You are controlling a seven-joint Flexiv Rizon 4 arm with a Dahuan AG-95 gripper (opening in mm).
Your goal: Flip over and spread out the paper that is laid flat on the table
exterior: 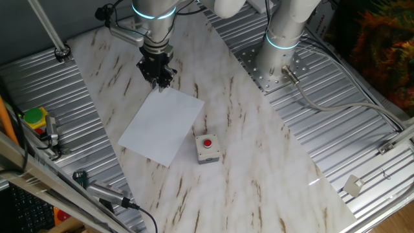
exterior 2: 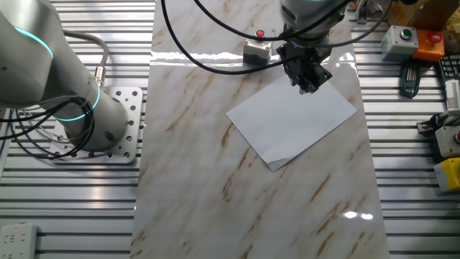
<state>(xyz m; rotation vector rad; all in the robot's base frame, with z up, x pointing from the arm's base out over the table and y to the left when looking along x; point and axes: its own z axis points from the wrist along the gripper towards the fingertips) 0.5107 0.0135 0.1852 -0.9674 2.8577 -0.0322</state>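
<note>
Paper (exterior: 162, 125) lies flat on the table (exterior: 259, 168), a plain white sheet set at an angle to the table edges. Grey box with red button (exterior: 207, 148) sits just beside one paper edge in one fixed view; the other fixed view shows this box (exterior 2: 256, 51) apart from the sheet, partly crossed by black cables (exterior 2: 215, 57). Only the other fixed view shows one corner of the sheet slightly lifted or creased. Arm upper links cut off by the frame top in both views. Gripper (exterior: 159, 82) is at the paper's far corner, tips well above the edge; no contact. Jaws look nearly together, gap too small to judge, so cannot tell
</note>
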